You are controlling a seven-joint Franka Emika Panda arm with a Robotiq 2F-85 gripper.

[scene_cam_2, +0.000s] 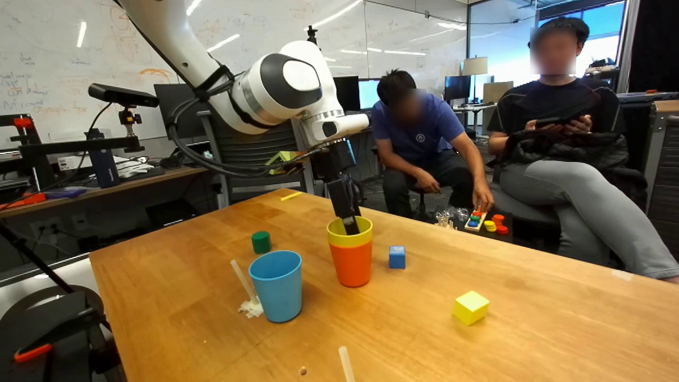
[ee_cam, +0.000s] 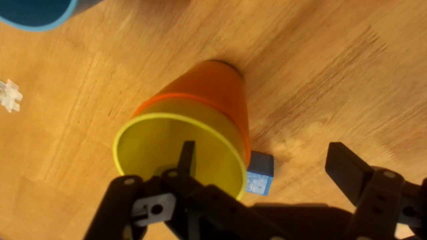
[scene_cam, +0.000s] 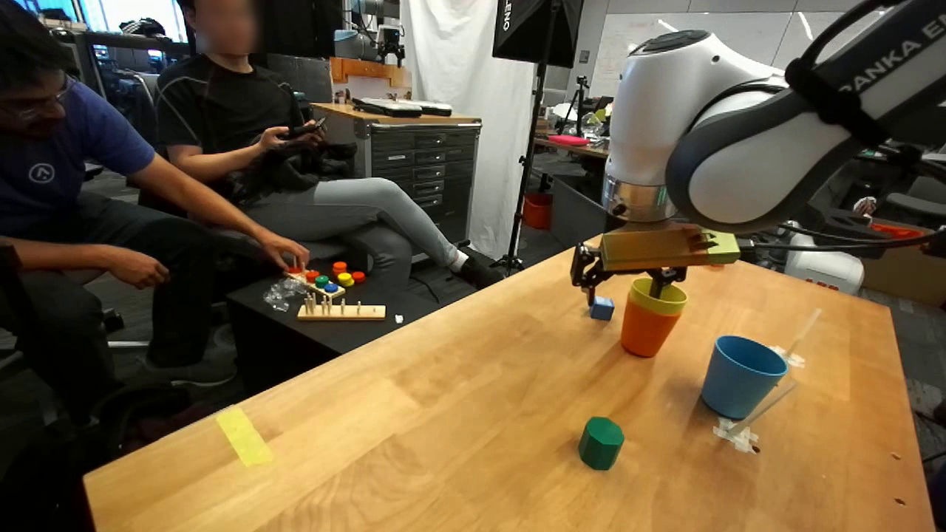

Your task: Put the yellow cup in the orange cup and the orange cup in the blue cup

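Observation:
The yellow cup [scene_cam: 671, 303] [scene_cam_2: 342, 240] [ee_cam: 150, 143] sits inside the orange cup [scene_cam: 647, 332] [scene_cam_2: 351, 265] [ee_cam: 213, 83], its rim standing above the orange rim. Both stand upright on the table. The blue cup [scene_cam: 739, 388] [scene_cam_2: 278, 292] [ee_cam: 33, 11] stands upright and apart from them; it is partly cut off in the wrist view. My gripper [scene_cam: 624, 294] [scene_cam_2: 350, 227] [ee_cam: 262, 145] is open. One finger reaches down inside the yellow cup. The other finger is outside the cups, past the small blue block's side. The cup wall lies between the fingers, with a wide gap.
A small blue block [scene_cam: 601, 309] [scene_cam_2: 397, 257] [ee_cam: 260, 173] lies close beside the orange cup. A green block [scene_cam: 601, 443] [scene_cam_2: 261, 242] and a yellow block [scene_cam_2: 471, 307] are on the table. Clear sticks [scene_cam: 768, 406] [scene_cam_2: 244, 281] are taped near the blue cup. Two people sit beyond the table.

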